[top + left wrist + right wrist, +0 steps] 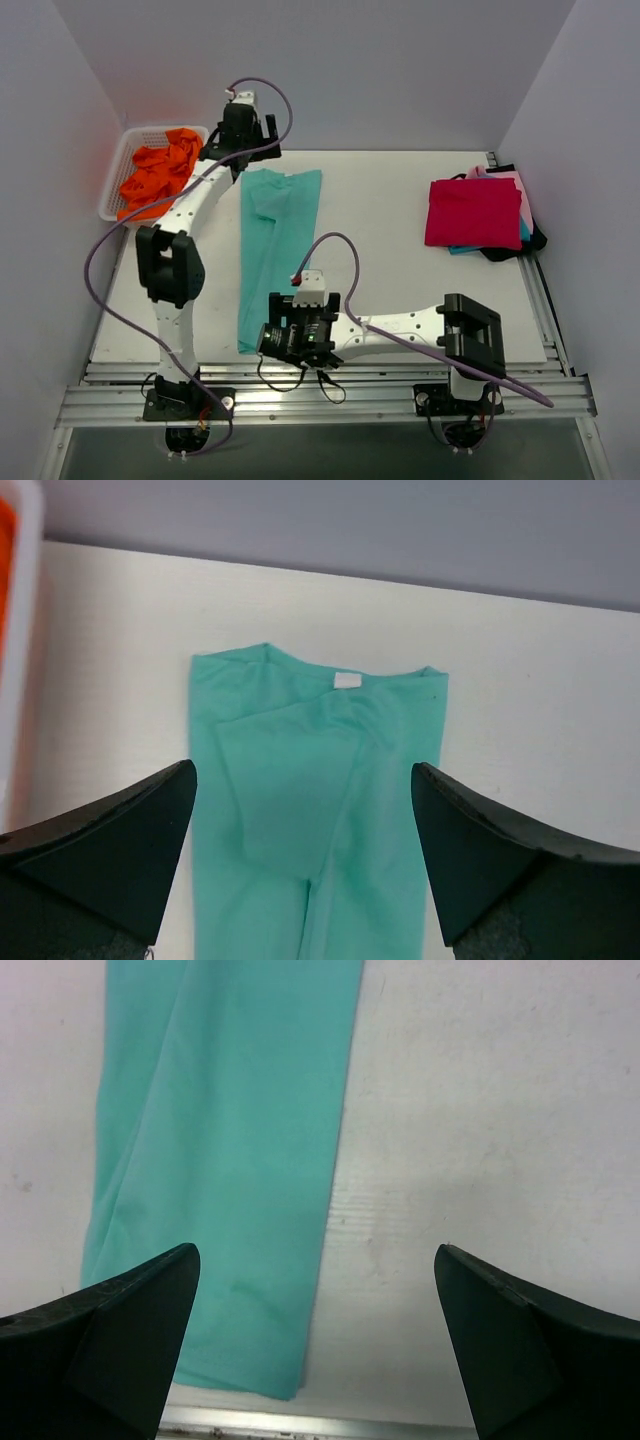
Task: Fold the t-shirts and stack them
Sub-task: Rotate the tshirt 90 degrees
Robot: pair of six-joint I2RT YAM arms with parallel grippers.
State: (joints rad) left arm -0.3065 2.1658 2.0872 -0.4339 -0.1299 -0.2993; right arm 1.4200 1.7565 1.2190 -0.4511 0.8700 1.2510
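The green t-shirt (275,250) lay long and thin on the table (400,270), folded in a strip. The left arm (190,215) stretched to the far end — left gripper (302,770), jaws spread wide, above the collar. The right gripper (315,1250) (jaws apart too) hung low over the near hem.

Left side: stretched far out from the base along the left arm (185,225), elbow kinked midway, wrist tipped down. Jaws of the left gripper (302,780) wide apart, fingers (110,850) gripping nothing.

Right side: swung leftward and low along the right arm (400,330), close in front of the bases. Right gripper (317,1255) likewise spread wide, empty.
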